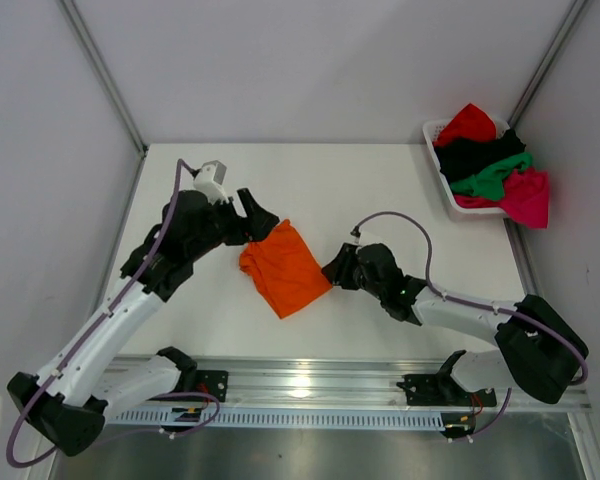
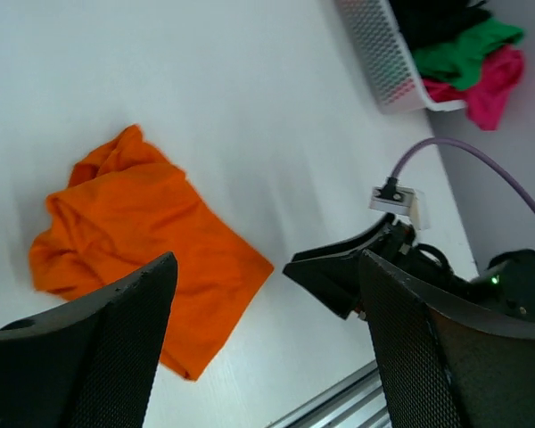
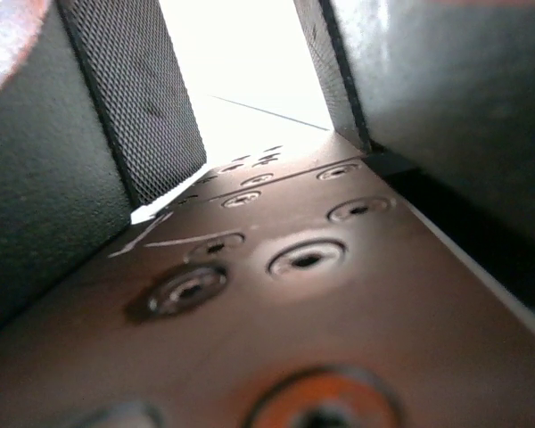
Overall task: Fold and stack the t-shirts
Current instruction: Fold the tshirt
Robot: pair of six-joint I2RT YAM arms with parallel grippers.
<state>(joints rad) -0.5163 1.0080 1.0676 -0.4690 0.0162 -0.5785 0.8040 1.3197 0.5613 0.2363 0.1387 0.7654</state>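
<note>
Between the fingers of the left gripper lies only open air: the two black mesh-faced pads stand wide apart and hold nothing. From above, this gripper hangs at the far left corner of the orange t-shirt, and it does not touch the cloth. Its wrist camera looks down on the shirt, which lies rumpled and partly folded on the white table, bunched at one end and flatter toward a pointed corner.

Opposite it, the right gripper sits low at the shirt's right edge. Its own camera shows the jaws partly apart, with bright bare table in the gap and no cloth between them. In the left wrist view its black tip lies just beside the shirt's corner, a sliver of table between them.

Well apart, at the table's far right corner, the white slatted basket holds the red t-shirt, the black t-shirt, the green t-shirt and the magenta-pink t-shirt, the last spilling over its near rim.
</note>
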